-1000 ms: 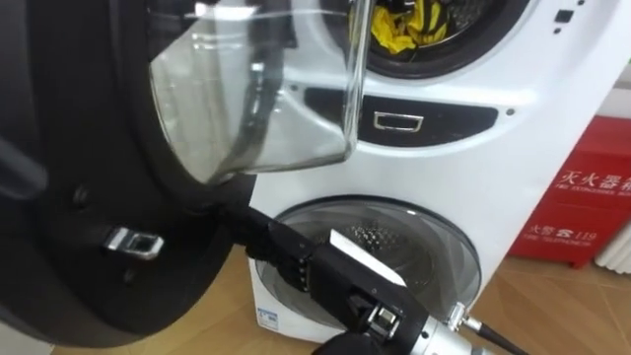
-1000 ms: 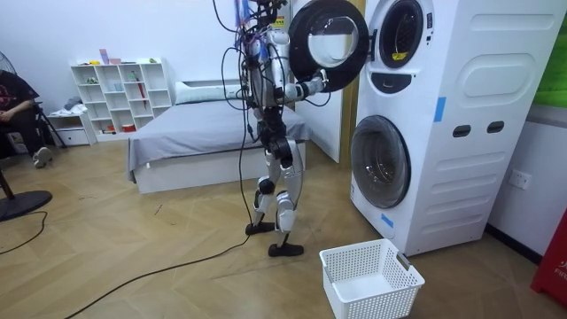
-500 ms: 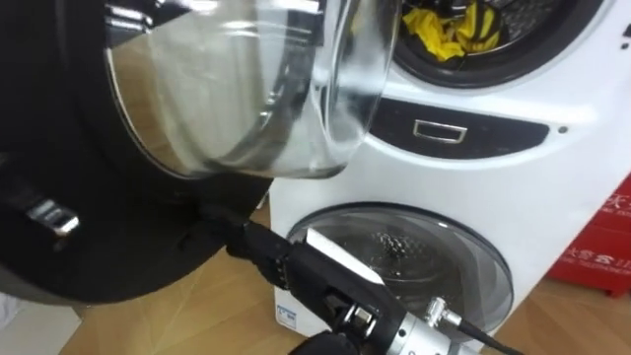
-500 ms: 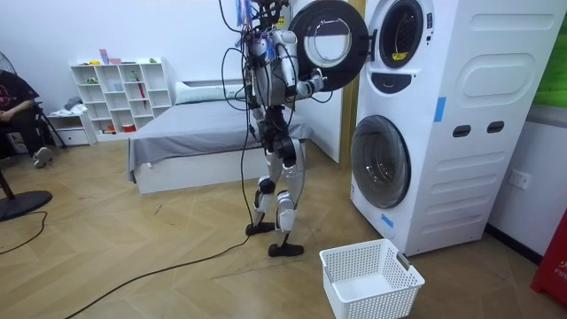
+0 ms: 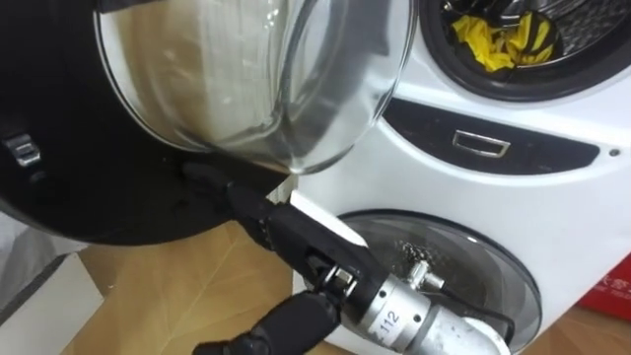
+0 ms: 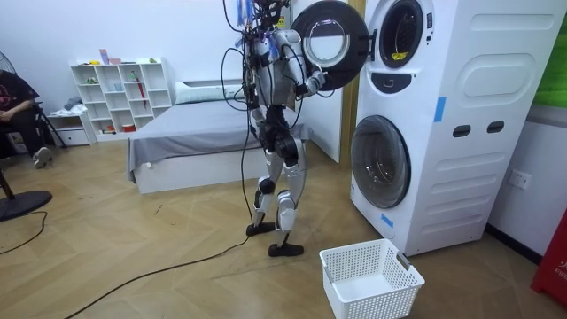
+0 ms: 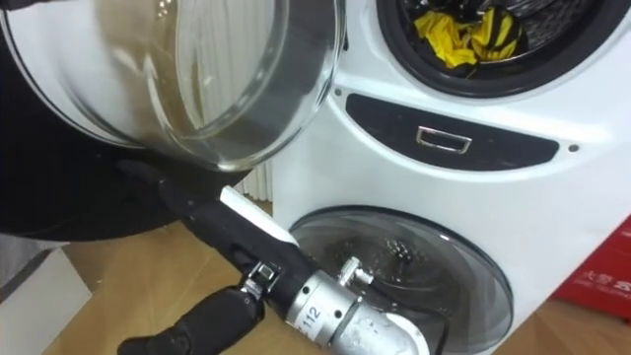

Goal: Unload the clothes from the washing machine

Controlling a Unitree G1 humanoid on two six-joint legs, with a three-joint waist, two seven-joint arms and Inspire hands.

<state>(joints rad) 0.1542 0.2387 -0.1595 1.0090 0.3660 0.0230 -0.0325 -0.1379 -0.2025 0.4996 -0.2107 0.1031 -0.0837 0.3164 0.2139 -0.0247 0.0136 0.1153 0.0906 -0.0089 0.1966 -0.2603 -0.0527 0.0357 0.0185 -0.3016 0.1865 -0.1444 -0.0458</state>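
Observation:
Yellow and black clothes point(image 5: 498, 39) lie inside the upper drum of the stacked white washing machine point(image 6: 443, 115). Its round door point(image 5: 89, 187) is swung open to the left, the glass bowl point(image 5: 246, 79) bulging toward me. My right hand point(image 5: 246, 202) comes up from the lower right, and its straight dark fingers press against the door's black lower rim. It holds nothing. In the room view I stand upright to the left of the machine, with that arm raised to the door point(image 6: 332, 40).
The lower machine's round door point(image 5: 444, 276) is closed. A white laundry basket point(image 6: 370, 279) sits on the wood floor before the machine. A red box point(image 5: 616, 286) stands at the right. Behind me are a bed point(image 6: 204, 133), a shelf point(image 6: 120, 93) and a seated person point(image 6: 13, 97).
The door has swung further open to the left with my right hand against its rim. My body has turned to the left, and the eye view has shifted with it.

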